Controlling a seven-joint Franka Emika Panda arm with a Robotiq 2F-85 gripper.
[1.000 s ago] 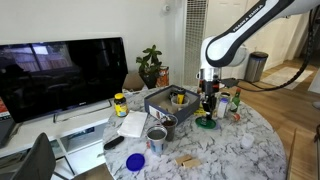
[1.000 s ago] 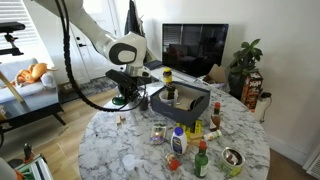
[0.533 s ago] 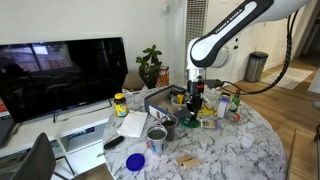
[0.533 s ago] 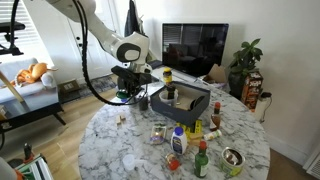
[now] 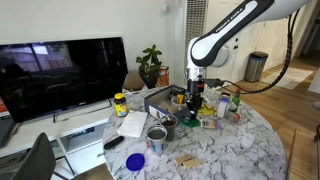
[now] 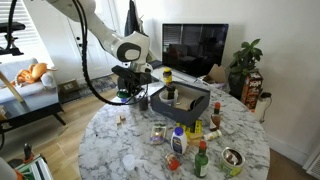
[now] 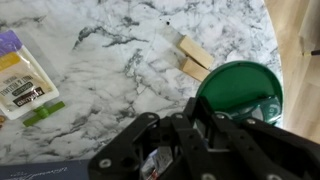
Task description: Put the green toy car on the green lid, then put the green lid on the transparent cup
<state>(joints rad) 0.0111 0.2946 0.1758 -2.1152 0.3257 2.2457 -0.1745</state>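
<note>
My gripper (image 5: 196, 102) hangs over the marble table (image 5: 235, 155) beside a dark box, and it also shows in an exterior view (image 6: 124, 94). In the wrist view my gripper (image 7: 200, 118) is shut on the near edge of the green lid (image 7: 238, 85), a round bright green disc held above the table. A bit of green shows at the jaws in an exterior view (image 6: 121, 93). A glassy shape (image 7: 270, 106) shows at the lid's lower right; I cannot tell what it is. I cannot make out the green toy car.
Two wooden blocks (image 7: 195, 58) lie on the marble beyond the lid. A yellow-labelled packet (image 7: 20, 82) lies left. A dark box (image 6: 180, 98) of items, cans (image 5: 157, 135), a blue lid (image 5: 135, 160) and bottles (image 6: 200, 160) crowd the table. A TV (image 5: 60, 75) stands behind.
From one second ago to half a second ago the arm swung sideways with the green lid. Since then nothing has visibly moved.
</note>
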